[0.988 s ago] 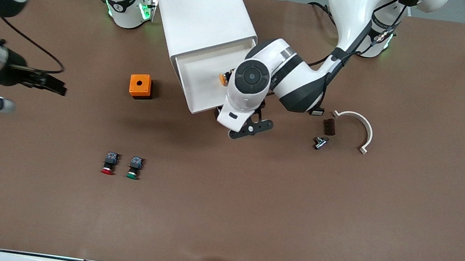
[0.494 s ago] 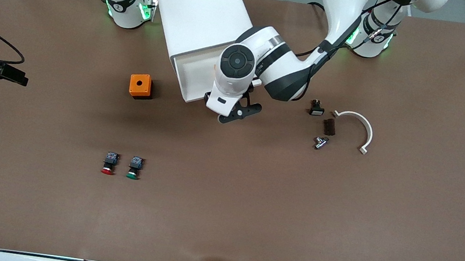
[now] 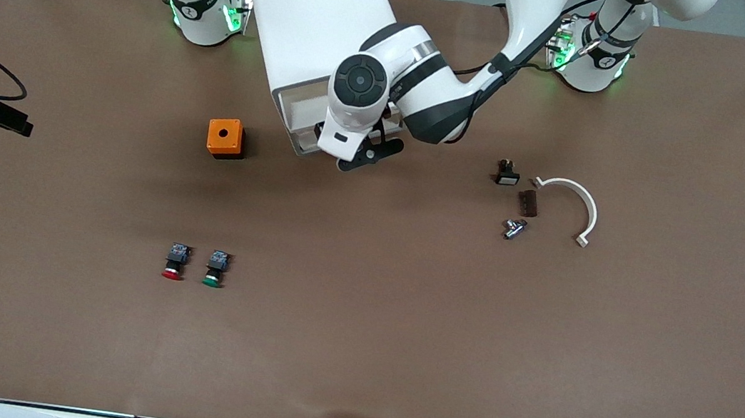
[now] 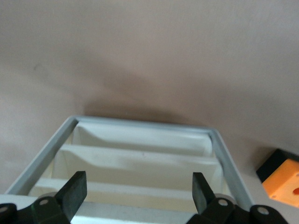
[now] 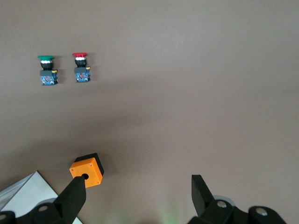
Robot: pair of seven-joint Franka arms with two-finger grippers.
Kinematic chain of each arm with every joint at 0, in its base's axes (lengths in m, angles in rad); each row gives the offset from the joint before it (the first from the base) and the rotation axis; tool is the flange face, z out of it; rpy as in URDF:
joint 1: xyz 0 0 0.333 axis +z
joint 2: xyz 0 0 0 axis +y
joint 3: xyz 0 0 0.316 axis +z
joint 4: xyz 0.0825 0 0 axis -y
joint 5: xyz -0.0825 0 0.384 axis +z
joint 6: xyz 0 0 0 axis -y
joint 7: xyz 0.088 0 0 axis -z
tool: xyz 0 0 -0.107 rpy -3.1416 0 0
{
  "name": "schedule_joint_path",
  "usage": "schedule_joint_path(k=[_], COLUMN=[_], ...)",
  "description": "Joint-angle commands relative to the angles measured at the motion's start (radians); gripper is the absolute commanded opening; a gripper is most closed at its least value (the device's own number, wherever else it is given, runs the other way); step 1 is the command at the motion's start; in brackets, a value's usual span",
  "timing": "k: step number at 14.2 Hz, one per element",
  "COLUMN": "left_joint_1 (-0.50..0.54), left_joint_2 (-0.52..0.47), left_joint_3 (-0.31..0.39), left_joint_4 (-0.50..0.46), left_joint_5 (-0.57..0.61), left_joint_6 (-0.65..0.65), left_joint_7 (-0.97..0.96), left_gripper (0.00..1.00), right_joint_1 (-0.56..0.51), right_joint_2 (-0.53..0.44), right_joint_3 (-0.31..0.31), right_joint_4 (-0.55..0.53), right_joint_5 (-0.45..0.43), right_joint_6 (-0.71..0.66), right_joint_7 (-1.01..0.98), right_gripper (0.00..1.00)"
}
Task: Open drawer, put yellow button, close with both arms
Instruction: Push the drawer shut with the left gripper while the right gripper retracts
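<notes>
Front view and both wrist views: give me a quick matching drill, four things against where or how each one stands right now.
Things:
1. left pincer
2. right pincer
3. orange cube
4. green-capped button

States:
A. beside the red-capped button
B. open, up over the table toward the right arm's end
C. beside the cabinet, on the table
D. open, at the front edge of the drawer

Pairs: 1-D, 2-B, 3-C, 4-A

Orange cube with a hole (image 3: 224, 138) sits on the brown worktop (image 3: 402, 313); nearer the camera, red-capped button (image 3: 174, 261) beside green-capped button (image 3: 215, 268). White curved bracket (image 3: 578, 207) toward the left arm's end.
</notes>
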Motion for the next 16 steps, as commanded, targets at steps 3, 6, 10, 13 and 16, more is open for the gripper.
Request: schedule_joint_path(k=[3, 6, 10, 13, 16], left_joint_1=[-0.028, -0.029, -0.029, -0.023, 0.003], left_joint_2=[-0.015, -0.013, -0.012, -0.013, -0.028], left_joint_3=[-0.002, -0.002, -0.002, -0.001, 0.018], left_joint_4=[-0.039, -0.05, -0.053, -0.054, -0.044], left_joint_5=[-0.089, -0.17, -0.203, -0.195, -0.184], left_joint_6=[-0.008, -0.005, -0.002, 0.001, -0.005], left_joint_7=[-0.048, -0.057, -0.054, -0.04, -0.043], left_gripper=[0.99, 0.99, 0.99, 0.99, 1.0], right_joint_1=[-0.016, -0.015, -0.015, -0.021, -0.01], right_joint_2=[-0.005, -0.045, -0.111, -0.151, -0.252], right_joint_3=[0.027, 0.03, 0.028, 0.025, 0.027], right_joint_4=[0.051, 0.047, 0.036, -0.017, -0.146], right_joint_5=[0.001, 0.005, 0.024, 0.05, 0.048], right_joint_6=[-0.057, -0.131, -0.149, -0.14, -0.049], right_joint_7=[-0.007, -0.004, -0.005, -0.011, -0.011], right_gripper=[1.0, 1.0, 1.0, 1.0, 1.0])
